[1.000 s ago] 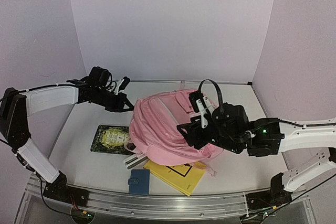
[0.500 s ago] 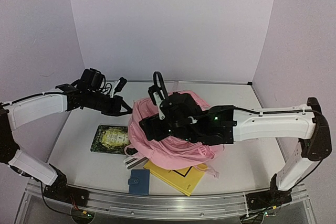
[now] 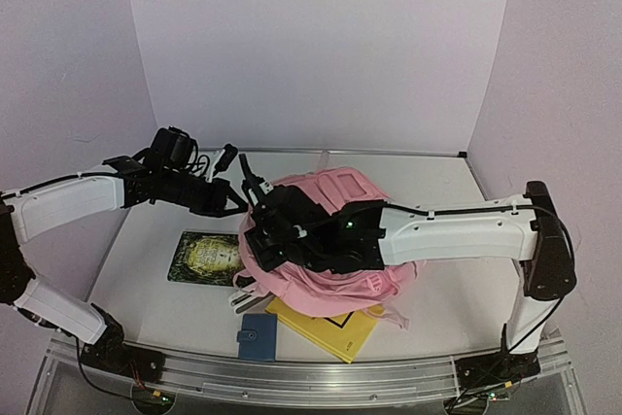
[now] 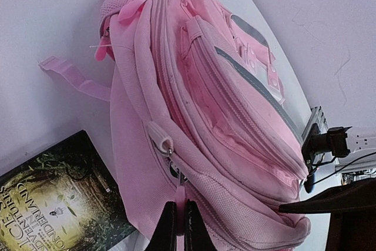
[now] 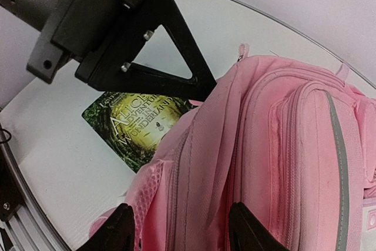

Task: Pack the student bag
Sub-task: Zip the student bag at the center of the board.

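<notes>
Pink bag (image 3: pixel 340 190) laid on table (image 3: pixel 437 196), its zip tab (image 4: pixel 178 195) pinched tight by left gripper (image 4: pixel 178 216), right gripper (image 5: pixel 182 207) held spread wide over bag, book (image 3: pixel 202 258) seen beside bag

White table (image 3: pixel 146 293) carrying a pink student bag (image 3: pixel 340 189) and three flat items.
The bag lies mid-table, overlapping a yellow book (image 3: pixel 326 328) near the front edge. A blue wallet (image 3: pixel 257 336) lies just left of that book, and a green book (image 3: pixel 205 257) lies flat beside the bag's left side.
</notes>
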